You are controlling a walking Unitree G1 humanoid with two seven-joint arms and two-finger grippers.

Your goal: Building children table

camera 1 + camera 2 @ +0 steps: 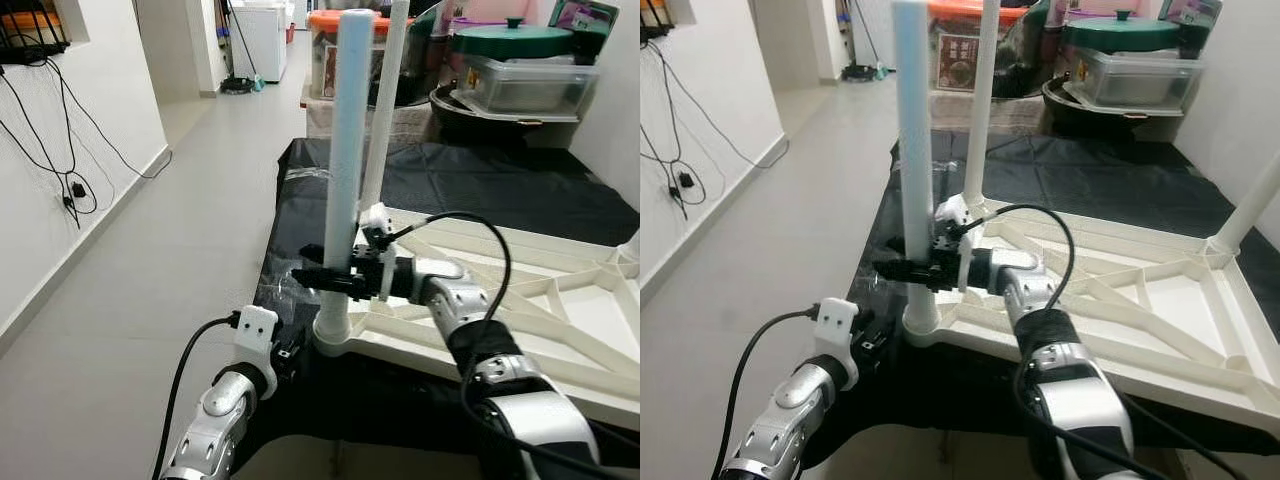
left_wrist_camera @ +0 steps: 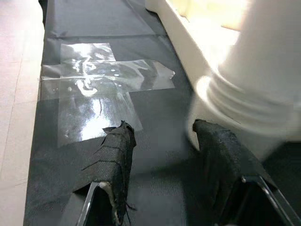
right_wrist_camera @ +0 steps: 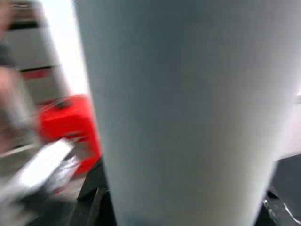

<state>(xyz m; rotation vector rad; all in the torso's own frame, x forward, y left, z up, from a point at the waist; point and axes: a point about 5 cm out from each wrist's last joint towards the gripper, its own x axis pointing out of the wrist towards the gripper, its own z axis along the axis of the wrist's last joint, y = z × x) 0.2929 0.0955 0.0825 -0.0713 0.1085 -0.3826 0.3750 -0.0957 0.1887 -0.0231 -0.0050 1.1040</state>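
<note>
Table leg point(image 1: 344, 150): pale blue tube, upright, long axis vertical, foot seated in corner socket of upturned white tabletop point(image 1: 560, 310) on black sheet point(image 1: 480, 180). Right gripper point(image 1: 322, 277) clamps it low. Left gripper point(image 2: 164, 155) open beside the socket.

pale blue table leg point(image 1: 347, 170) stands upright in the upturned white tabletop's point(image 1: 520, 300) near corner socket.
</note>
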